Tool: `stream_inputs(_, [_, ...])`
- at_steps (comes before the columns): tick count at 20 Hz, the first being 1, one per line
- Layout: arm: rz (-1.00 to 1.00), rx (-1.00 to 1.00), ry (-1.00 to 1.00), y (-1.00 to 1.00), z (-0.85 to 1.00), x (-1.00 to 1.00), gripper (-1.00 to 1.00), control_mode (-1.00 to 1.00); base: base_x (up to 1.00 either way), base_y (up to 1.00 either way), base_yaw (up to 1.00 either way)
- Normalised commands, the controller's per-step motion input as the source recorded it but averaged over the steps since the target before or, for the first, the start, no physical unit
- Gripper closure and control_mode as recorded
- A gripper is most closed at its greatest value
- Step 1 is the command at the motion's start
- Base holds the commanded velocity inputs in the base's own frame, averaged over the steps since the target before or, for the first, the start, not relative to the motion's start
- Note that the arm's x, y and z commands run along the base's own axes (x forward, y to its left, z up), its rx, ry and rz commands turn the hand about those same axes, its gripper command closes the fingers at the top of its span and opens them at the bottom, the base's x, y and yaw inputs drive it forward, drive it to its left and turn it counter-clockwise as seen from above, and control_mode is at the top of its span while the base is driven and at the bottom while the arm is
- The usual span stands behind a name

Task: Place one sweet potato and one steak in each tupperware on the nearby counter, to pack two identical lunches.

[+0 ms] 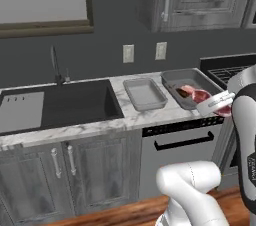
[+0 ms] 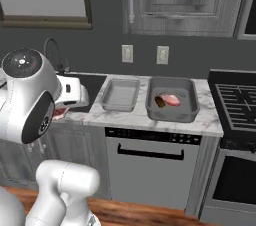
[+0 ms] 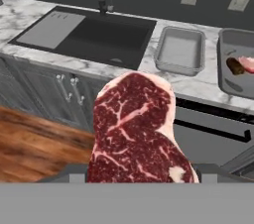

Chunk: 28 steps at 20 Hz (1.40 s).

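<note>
My gripper (image 3: 139, 173) is shut on a red marbled steak (image 3: 136, 129), held in the air in front of the counter (image 3: 198, 89). The same steak (image 2: 59, 113) shows as a red edge under the hand (image 2: 67, 104). In the left base view the gripper (image 1: 218, 104) and its steak (image 1: 224, 111) overlap the right tray. The left tupperware (image 1: 145, 94) (image 2: 120, 95) (image 3: 179, 50) is bare inside. The right tupperware (image 1: 192, 76) (image 2: 172, 115) (image 3: 233, 86) holds a brown sweet potato (image 2: 160, 101) (image 3: 235, 66) and a second steak (image 2: 172, 99) (image 3: 247, 63) side by side.
A black sink (image 1: 75, 104) (image 3: 106, 34) with a faucet (image 1: 56, 67) lies left of the trays. A stove (image 2: 237, 100) stands at the right. Below the counter is a dishwasher front (image 2: 150, 160) and dark cabinet doors (image 1: 65, 170). Wooden floor (image 3: 34, 143) lies beneath the hand.
</note>
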Motion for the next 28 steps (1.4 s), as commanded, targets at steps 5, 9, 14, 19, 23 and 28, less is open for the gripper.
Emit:
stream_inputs(5, [0.00, 0.00, 0.00, 0.00, 0.00, 0.00, 1.00, 1.00, 0.30, 0.00, -0.08])
stream_inputs(9, [0.00, 0.00, 0.00, 0.00, 0.00, 0.00, 1.00, 1.00, 0.58, 0.02, -0.01])
stream_inputs(14, [0.00, 0.00, 0.00, 0.00, 0.00, 0.00, 1.00, 1.00, 0.63, 0.00, 0.00])
stream_inputs(19, [0.00, 0.00, 0.00, 0.00, 0.00, 0.00, 1.00, 1.00, 0.45, 0.00, 0.00])
stream_inputs(23, [0.00, 0.00, 0.00, 0.00, 0.00, 0.00, 1.00, 1.00, 0.28, 0.00, 0.00])
stream_inputs(28, [0.00, -0.05, 0.00, 0.00, -0.47, 0.18, 1.00, -1.00, 0.05, 0.00, 0.00])
